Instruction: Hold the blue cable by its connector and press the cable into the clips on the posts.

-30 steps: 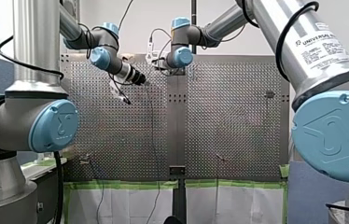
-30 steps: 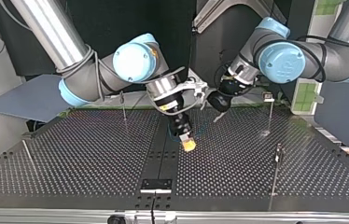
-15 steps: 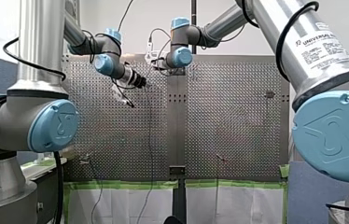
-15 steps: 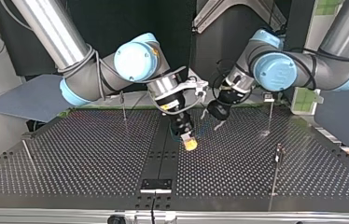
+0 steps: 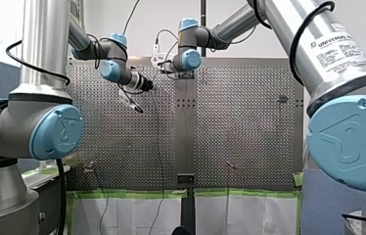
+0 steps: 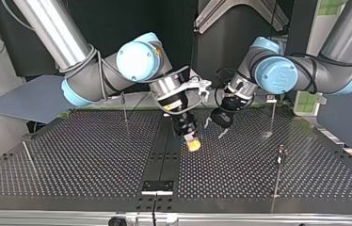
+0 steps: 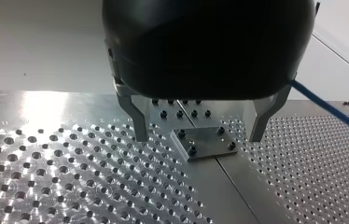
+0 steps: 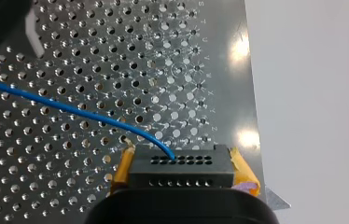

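My right gripper (image 8: 182,175) has its yellow pads (image 8: 122,169) pinching the black connector (image 8: 182,161), one pad on each side. The blue cable (image 8: 70,108) comes out of the connector's face and curves away across the perforated table (image 8: 172,70). In the top view the right gripper (image 6: 192,142) hangs low over the table's middle strip, tilted down, with the yellow tip close to the surface. My left gripper (image 6: 215,129) is just beside it, toward that view's right, and the two don't look like they're touching. From the left wrist view the left gripper (image 7: 199,128) has its metal fingers (image 7: 137,122) spread wide with nothing between them. It hovers well back from a small bolted plate (image 7: 204,143), and the cable (image 7: 331,110) runs past the outside of one finger, apart from it. The thin posts (image 6: 273,117) stand well apart from both grippers, and one has a little clip (image 6: 271,98) on top. In the front view you see both grippers over the table.
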Available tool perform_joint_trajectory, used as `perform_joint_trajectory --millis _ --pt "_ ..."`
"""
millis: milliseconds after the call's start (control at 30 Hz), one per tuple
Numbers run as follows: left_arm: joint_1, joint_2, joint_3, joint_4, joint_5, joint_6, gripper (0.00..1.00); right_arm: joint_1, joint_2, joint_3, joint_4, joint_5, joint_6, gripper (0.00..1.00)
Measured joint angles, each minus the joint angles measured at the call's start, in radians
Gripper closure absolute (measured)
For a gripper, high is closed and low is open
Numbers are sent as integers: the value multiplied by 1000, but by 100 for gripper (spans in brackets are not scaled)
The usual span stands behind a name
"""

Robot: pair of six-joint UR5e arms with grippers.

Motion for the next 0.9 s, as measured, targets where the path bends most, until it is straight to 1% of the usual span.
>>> perform_joint_trajectory --millis 533,733,767,867,900 --pt "2 0 6 -1 4 -2 0 6 0 0 1 0 0 100" --pt "2 0 6 0 3 11 0 10 1 0 1 0 0 100" --pt "2 0 7 1 3 18 14 10 1 0 1 0 -1 100" --pt "0 1 7 2 4 38 14 10 1 0 1 0 -1 100" --pt "0 1 7 3 4 45 26 11 1 0 1 0 -1 100"
